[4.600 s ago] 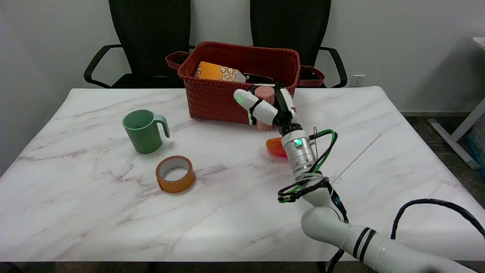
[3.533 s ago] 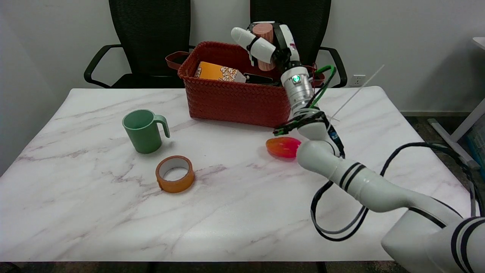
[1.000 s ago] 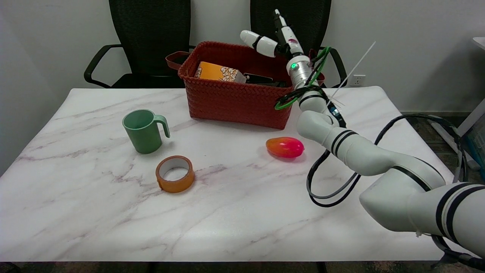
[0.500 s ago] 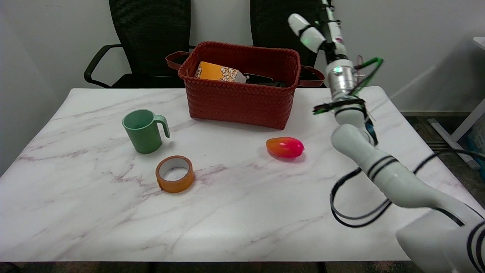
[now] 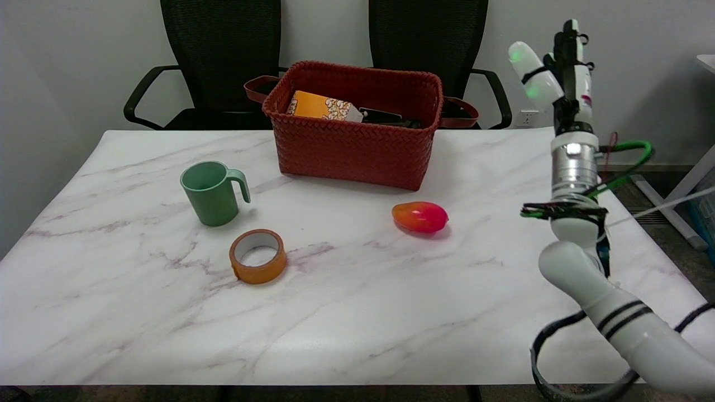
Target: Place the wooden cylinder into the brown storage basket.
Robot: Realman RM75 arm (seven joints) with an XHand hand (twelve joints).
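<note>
The brown woven storage basket (image 5: 357, 148) stands at the table's far middle, with an orange patterned box (image 5: 323, 106) and a dark item inside. The wooden cylinder does not show; the basket's near wall hides most of the inside. My right hand (image 5: 553, 72) is raised high over the table's right side, well to the right of the basket, fingers pointing up and spread, holding nothing.
A green mug (image 5: 211, 192) stands at the left. An orange tape roll (image 5: 258, 255) lies in front of it. A red-orange mango-like fruit (image 5: 420, 216) lies near the middle right. Two black chairs (image 5: 223, 56) stand behind the table.
The hand lifted the cylinder over the basket, let it go there, then swung away to the right, empty and raised.
</note>
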